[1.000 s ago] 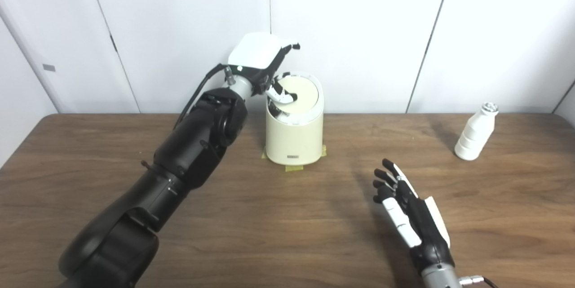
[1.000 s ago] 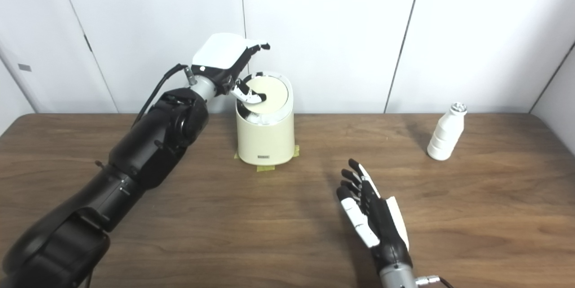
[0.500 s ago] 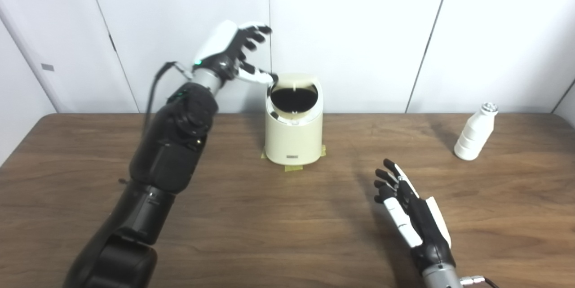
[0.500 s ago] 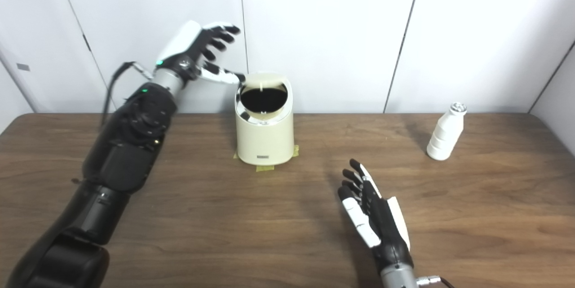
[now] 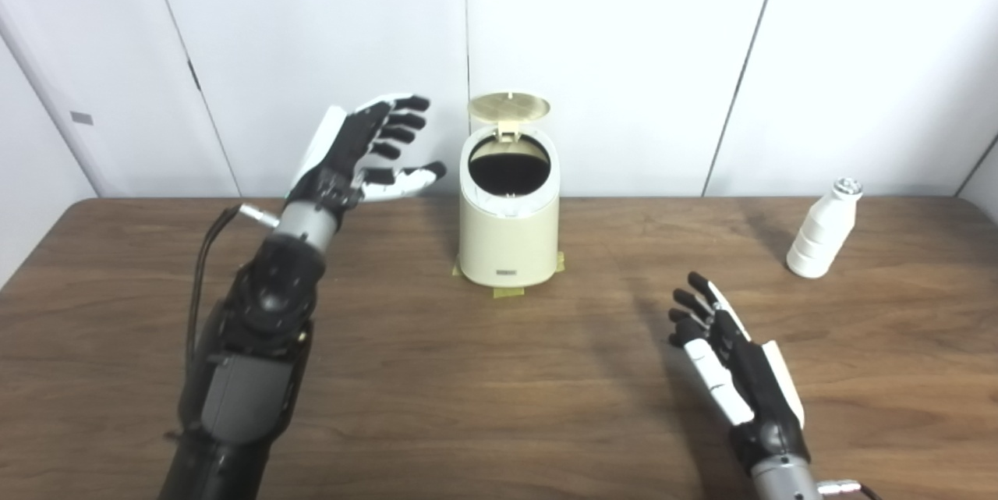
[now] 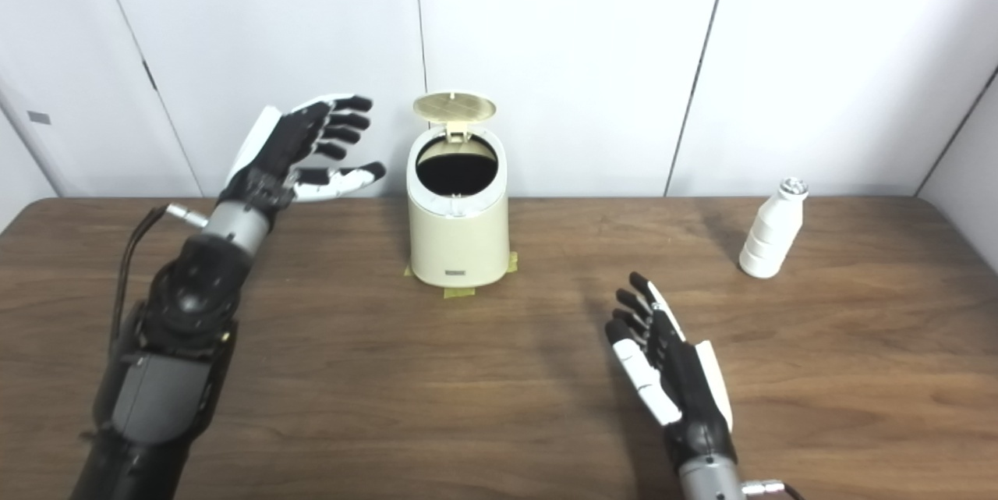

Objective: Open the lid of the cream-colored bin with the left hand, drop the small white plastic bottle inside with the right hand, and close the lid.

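Cream-colored bin stood at desk rear centre, lid upright and mouth exposed; left hand hovered beside it, fingers spread, empty; right hand splayed, empty, low near front; white bottle upright far right, well apart.

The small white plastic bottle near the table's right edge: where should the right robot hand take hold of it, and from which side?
Grip the small white plastic bottle around its ribbed lower body, probably coming in from its left, where the open right robot hand already lies. It stands upright with a narrow neck and silver cap, so a sideways wrap suits it better than a pinch from above.
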Controlling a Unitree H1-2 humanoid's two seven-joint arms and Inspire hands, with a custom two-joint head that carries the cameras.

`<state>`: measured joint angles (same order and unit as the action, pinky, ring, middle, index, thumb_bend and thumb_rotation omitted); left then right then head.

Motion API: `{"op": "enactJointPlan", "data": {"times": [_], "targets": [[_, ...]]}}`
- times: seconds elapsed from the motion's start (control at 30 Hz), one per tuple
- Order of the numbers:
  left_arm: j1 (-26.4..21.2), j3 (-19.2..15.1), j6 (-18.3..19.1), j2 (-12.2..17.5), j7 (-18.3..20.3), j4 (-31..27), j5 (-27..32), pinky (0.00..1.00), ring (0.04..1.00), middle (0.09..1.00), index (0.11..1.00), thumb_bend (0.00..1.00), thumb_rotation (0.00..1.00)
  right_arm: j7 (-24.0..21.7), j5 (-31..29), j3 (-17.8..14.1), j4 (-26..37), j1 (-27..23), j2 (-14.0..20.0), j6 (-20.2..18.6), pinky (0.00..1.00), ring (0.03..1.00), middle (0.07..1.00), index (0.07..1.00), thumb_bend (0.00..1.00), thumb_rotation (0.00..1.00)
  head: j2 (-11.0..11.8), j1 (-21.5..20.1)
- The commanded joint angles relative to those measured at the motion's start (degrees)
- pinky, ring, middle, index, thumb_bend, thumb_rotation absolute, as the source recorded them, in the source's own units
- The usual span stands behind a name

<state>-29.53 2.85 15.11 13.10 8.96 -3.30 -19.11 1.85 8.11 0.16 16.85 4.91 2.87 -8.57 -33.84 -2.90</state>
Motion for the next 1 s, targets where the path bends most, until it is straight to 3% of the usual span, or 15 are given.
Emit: {"op": "enactJointPlan", "data": {"times": [0.0,0.23,0.33,0.43,0.53,0.67,0.77,0.87,0.97], "targets": [[0.56,-0.55,-0.53,1.09,-0.23,-3.9,0.7,0.72,0.767,0.788,0.833,0.5,0.23,0.3,-0.74,-0.97,0.74,-1.83,0.52,1.93,0.78,0.862,0.892,0.928,0.58,0.76,-0.04,0.04],[8.34,-1.42,3.77,1.83,3.84,-10.1,6.75,0.78,0.834,0.869,0.906,0.39,0.54,0.74,-2.27,-3.89,-2.04,-3.37,1.76,3.86,0.78,0.865,0.894,0.931,0.6,0.67,0.02,-0.32],[11.42,-1.86,4.5,1.06,3.89,-11.36,9.21,0.79,0.841,0.883,0.924,0.38,0.66,1.39,-0.72,-4.73,-4.0,-3.82,3.22,5.74,0.75,0.853,0.892,0.932,0.64,0.59,0.05,-0.6],[13.63,-1.87,4.42,-0.16,3.0,-11.69,10.27,0.82,0.859,0.894,0.926,0.39,0.75,1.83,0.87,-5.33,-5.48,-3.9,4.93,6.83,0.8,0.859,0.887,0.929,0.64,0.44,0.1,-0.98],[15.75,-2.5,1.9,-3.05,0.05,-11.09,10.64,0.8,0.842,0.879,0.906,0.4,0.77,2.7,0.86,-6.58,-4.9,-3.96,5.24,6.18,0.79,0.848,0.88,0.922,0.69,0.4,0.26,-2.02],[17.55,-1.93,-0.96,-5.78,-3.56,-10.43,8.57,0.78,0.838,0.868,0.9,0.38,0.8,4.17,2.85,-8.0,-0.3,-3.87,4.58,0.85,0.75,0.81,0.856,0.896,0.74,0.38,0.44,-2.66],[18.16,-1.46,-2.2,-6.08,-4.35,-9.68,7.77,0.85,0.841,0.857,0.905,0.41,0.82,4.63,4.13,-9.0,1.27,-3.7,5.33,-0.68,0.8,0.809,0.846,0.892,0.75,0.39,0.58,-4.17],[18.64,-1.54,-2.36,-5.88,-4.46,-9.35,7.68,0.84,0.864,0.87,0.901,0.42,0.8,4.89,3.72,-10.31,1.78,-3.65,5.59,-0.34,0.76,0.809,0.846,0.893,0.74,0.36,0.96,-6.37],[19.14,-1.75,-2.45,-5.52,-4.42,-9.09,8.26,0.84,0.86,0.865,0.9,0.41,0.79,5.81,3.06,-11.94,1.85,-3.71,4.79,-0.17,0.71,0.793,0.848,0.878,0.77,0.26,1.44,-8.78]]}}
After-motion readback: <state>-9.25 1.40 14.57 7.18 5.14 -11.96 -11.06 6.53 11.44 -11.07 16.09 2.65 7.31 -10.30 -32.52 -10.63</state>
